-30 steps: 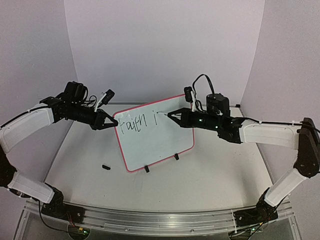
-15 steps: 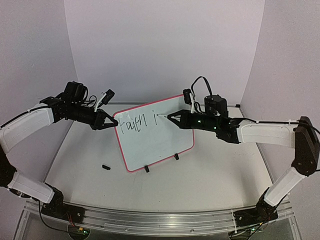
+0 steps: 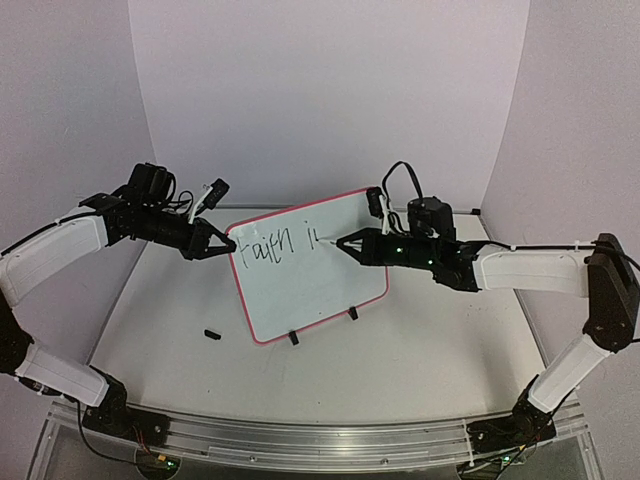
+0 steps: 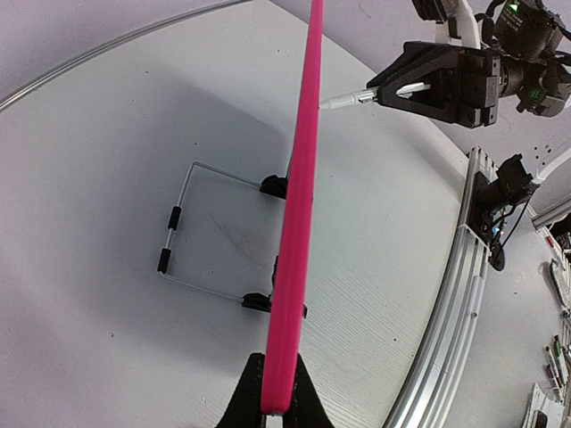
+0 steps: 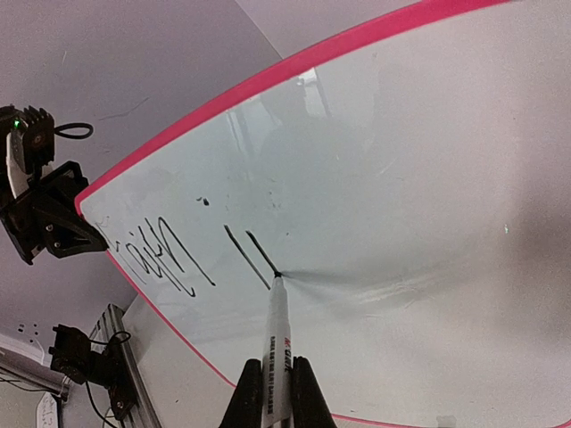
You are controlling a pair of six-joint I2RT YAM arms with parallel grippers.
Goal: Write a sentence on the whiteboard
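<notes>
The whiteboard (image 3: 310,280), white with a pink frame, stands tilted on the table, with black handwriting (image 3: 265,245) along its top. My left gripper (image 3: 228,245) is shut on the board's left edge; in the left wrist view the pink edge (image 4: 299,205) runs up from between the fingers of the left gripper (image 4: 277,406). My right gripper (image 3: 345,243) is shut on a white marker (image 5: 278,348). The marker's tip touches the whiteboard (image 5: 401,178) at the end of the second of two short strokes (image 5: 259,254).
A small black cap (image 3: 211,334) lies on the table left of the board. Two black clip feet (image 3: 293,338) hold the board's lower edge. A wire stand (image 4: 178,232) sits behind it. An aluminium rail (image 3: 300,440) runs along the near edge.
The right gripper has shifted slightly right and down with the marker, and a second short stroke now stands beside the first. The left arm has not moved.
</notes>
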